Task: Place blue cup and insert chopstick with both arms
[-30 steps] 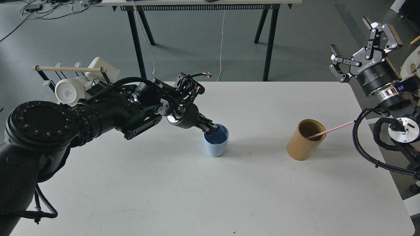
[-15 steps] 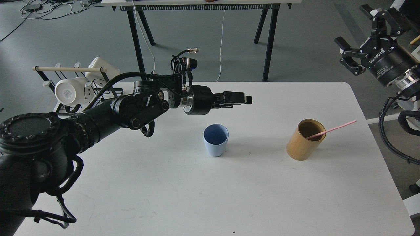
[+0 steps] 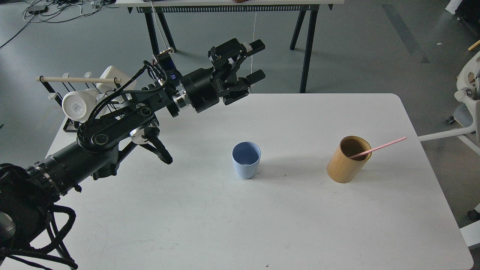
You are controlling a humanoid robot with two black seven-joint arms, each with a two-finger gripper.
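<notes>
The pale blue cup (image 3: 246, 160) stands upright and empty near the middle of the white table (image 3: 240, 225). A pale pink chopstick (image 3: 378, 147) leans in the tan wooden holder (image 3: 347, 161) to the right, its upper end pointing right. My left gripper (image 3: 255, 62) is open and empty, raised high above the table's back edge, up and behind the cup. My right arm and gripper are out of view.
A rack (image 3: 80, 88) with white mugs (image 3: 77, 105) and a wooden rod stands at the table's back left. A second table's black legs (image 3: 308, 45) stand behind. A white chair (image 3: 467, 101) is off the right edge.
My left gripper let go of the cup, rose and swung back and up, opening. My right arm withdrew up and right out of view. Cup and holder stayed put.
</notes>
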